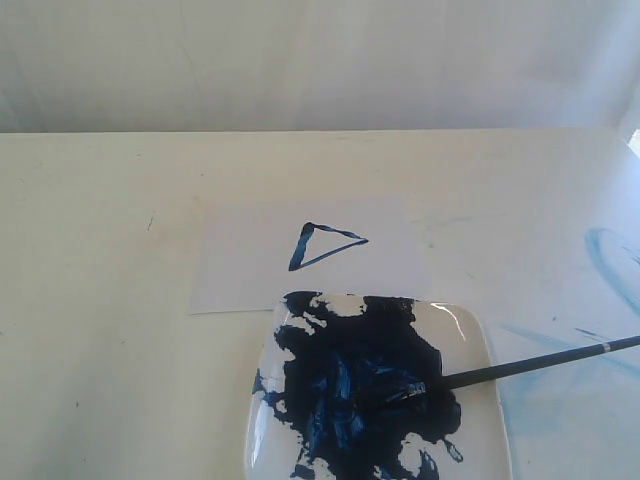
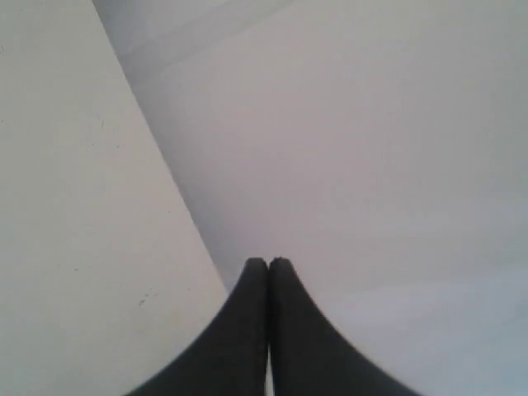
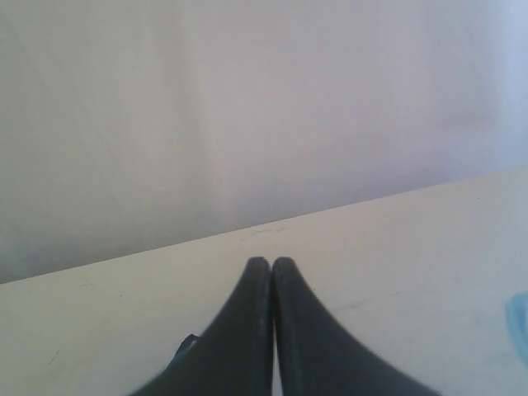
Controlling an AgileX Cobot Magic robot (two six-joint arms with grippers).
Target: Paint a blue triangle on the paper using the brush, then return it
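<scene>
Both parts of the task look done, as far as these views can tell: the blue triangle stands closed on the paper, its sharp point toward 3 o'clock, and the brush lies with its bristles in the dark paint on the plate, which sits at 6 o'clock from the triangle and overlaps the paper's near edge. The handle runs off toward 3 o'clock, past the plate's rim and out of the picture. Nothing seems left, unless the brush belongs elsewhere. Only the exterior view shows all these things, and no arm appears in it. Only the wrist views show the hands: the left gripper and the right gripper each have jaws pressed together on nothing, over the bare table.
</scene>
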